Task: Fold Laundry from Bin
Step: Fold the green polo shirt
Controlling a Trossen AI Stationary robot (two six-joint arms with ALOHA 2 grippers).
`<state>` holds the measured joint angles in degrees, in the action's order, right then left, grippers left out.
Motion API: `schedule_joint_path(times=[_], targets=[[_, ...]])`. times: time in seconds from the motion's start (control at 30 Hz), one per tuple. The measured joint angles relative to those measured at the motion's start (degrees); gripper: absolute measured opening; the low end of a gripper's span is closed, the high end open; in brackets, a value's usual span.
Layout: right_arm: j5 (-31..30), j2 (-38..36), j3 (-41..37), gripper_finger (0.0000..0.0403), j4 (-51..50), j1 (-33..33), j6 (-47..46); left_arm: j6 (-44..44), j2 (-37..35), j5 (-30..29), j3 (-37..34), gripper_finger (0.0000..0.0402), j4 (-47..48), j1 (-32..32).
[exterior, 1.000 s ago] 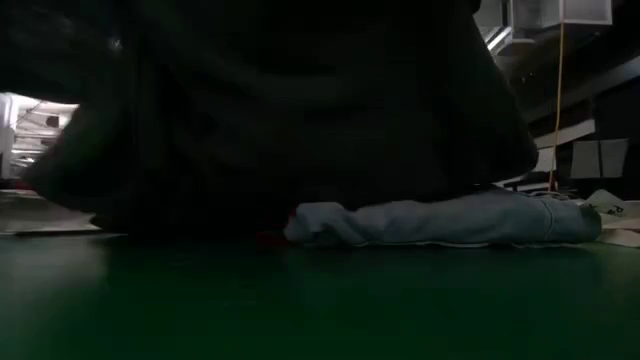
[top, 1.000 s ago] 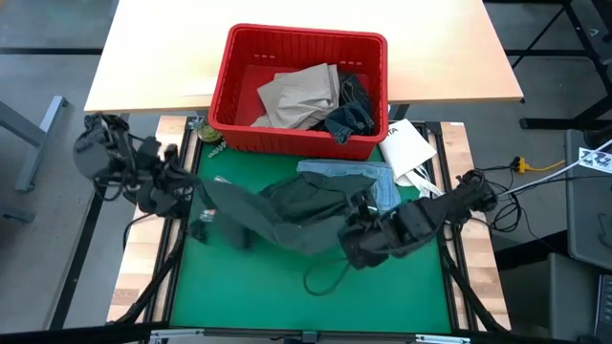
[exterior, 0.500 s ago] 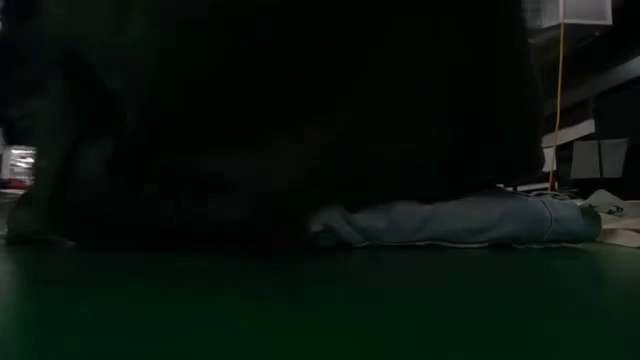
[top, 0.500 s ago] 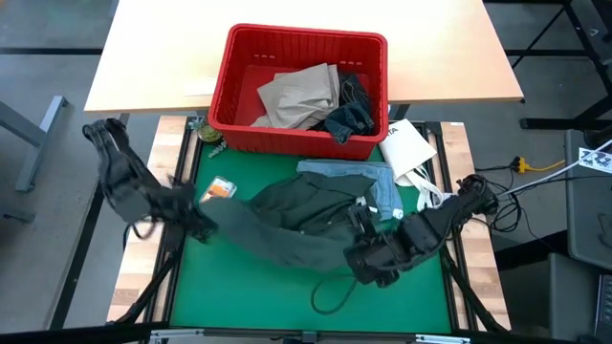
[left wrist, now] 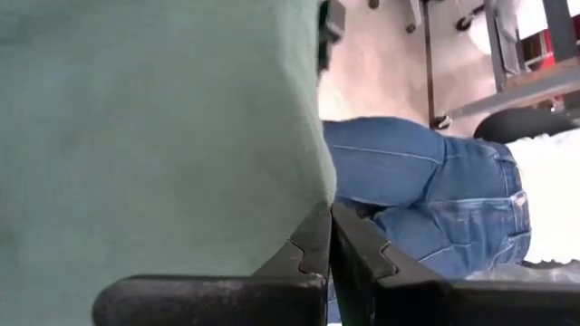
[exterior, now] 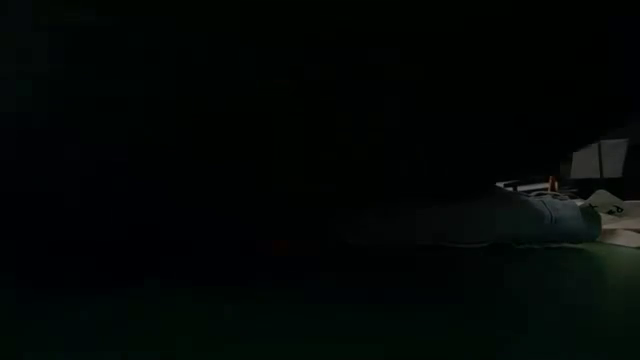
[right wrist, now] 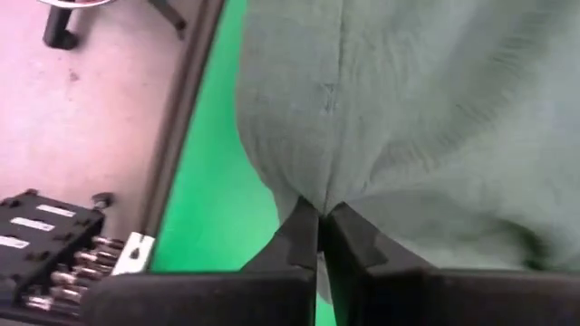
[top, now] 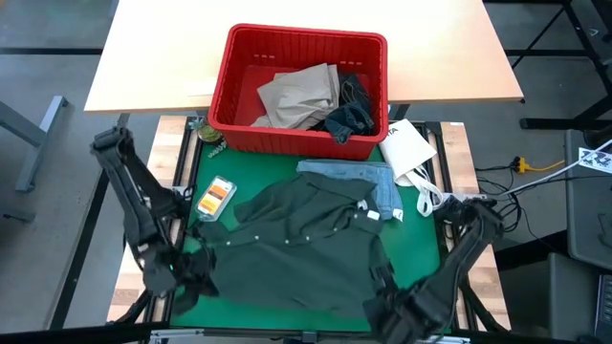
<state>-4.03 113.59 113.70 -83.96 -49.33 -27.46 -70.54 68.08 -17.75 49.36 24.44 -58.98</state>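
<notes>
A dark green shirt [top: 296, 244] lies spread over the green mat [top: 421, 258], buttons up. Its far edge overlaps a light blue denim garment [top: 368, 182]. My left gripper [top: 196, 268] is shut on the shirt's near left corner. My right gripper [top: 387, 291] is shut on its near right corner. The red bin [top: 301, 43] stands at the far side, with tan trousers [top: 296, 96] and dark denim [top: 349, 110] inside. The low view is almost wholly dark; the light blue garment [exterior: 545, 215], a white packet and some background show at its right. My left gripper pinches the shirt's near left edge [left wrist: 304, 195] between its two fingers, slanting down from the table's left. The cloth spreads away from the fingers toward the mat's middle. My right gripper pinches a gathered fold at the shirt's near right edge [right wrist: 317, 190] between its two fingers, from above, pointing down. Creases fan out from the pinch, and the mat [right wrist: 217, 226] shows beside it.
A white packet [top: 406, 148] lies at the mat's far right, by the bin. A small orange and white object [top: 215, 196] sits on the mat's left, just beyond the shirt. Metal frame rails run along both sides of the mat.
Both grippers have moved toward the table's near edge and apart, each staying shut on the shirt. The shirt, bunched in the mat's middle a second ago, is now drawn out flat. The orange object has come into sight. The low view has gone dark.
</notes>
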Motion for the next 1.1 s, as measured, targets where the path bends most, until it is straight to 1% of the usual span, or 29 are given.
schedule_joint_path(times=[0.07,0.17,0.27,0.37,0.53,0.73,0.8,0.87,1.0,1.1], targets=[[2.1,1.0,-1.7,0.0007,3.0,-1.2,-1.8,-1.3,3.8,0.5,0.0,0.0000,-4.0,-0.8],[6.3,2.5,-3.0,0.0007,6.0,-2.5,-3.6,-3.1,9.2,2.7,0.0,0.0000,-9.5,-1.6],[9.9,4.0,-3.1,0.0007,6.7,-3.3,-5.8,-4.4,13.8,5.4,0.0,0.0000,-14.5,-2.1],[12.2,4.8,-3.1,0.0007,6.6,-3.3,-7.3,-5.9,17.7,8.5,0.0,0.0000,-17.5,-2.2],[12.1,4.9,-3.1,0.0008,6.6,-3.0,-7.4,-7.3,21.8,11.3,0.0,0.0000,-18.3,-2.2],[12.4,4.9,-3.1,0.0008,6.6,-2.3,-7.3,-7.3,23.1,12.7,0.0,0.0005,-17.8,-2.0],[12.5,4.9,-3.1,0.0010,6.5,-2.2,-8.0,-7.3,23.1,12.2,0.0,0.0021,-17.8,-2.0],[12.2,4.9,-3.1,0.0021,6.2,-1.9,-9.7,-7.3,23.1,10.9,0.0,0.0045,-17.4,-2.0],[12.2,4.9,-3.1,0.0071,5.9,-1.6,-10.0,-6.7,23.1,9.7,0.0,0.0102,-17.4,-1.9],[12.2,4.9,-3.1,0.0117,5.8,-1.6,-9.8,-3.7,23.1,9.6,0.0,0.0136,-17.4,-1.5]])
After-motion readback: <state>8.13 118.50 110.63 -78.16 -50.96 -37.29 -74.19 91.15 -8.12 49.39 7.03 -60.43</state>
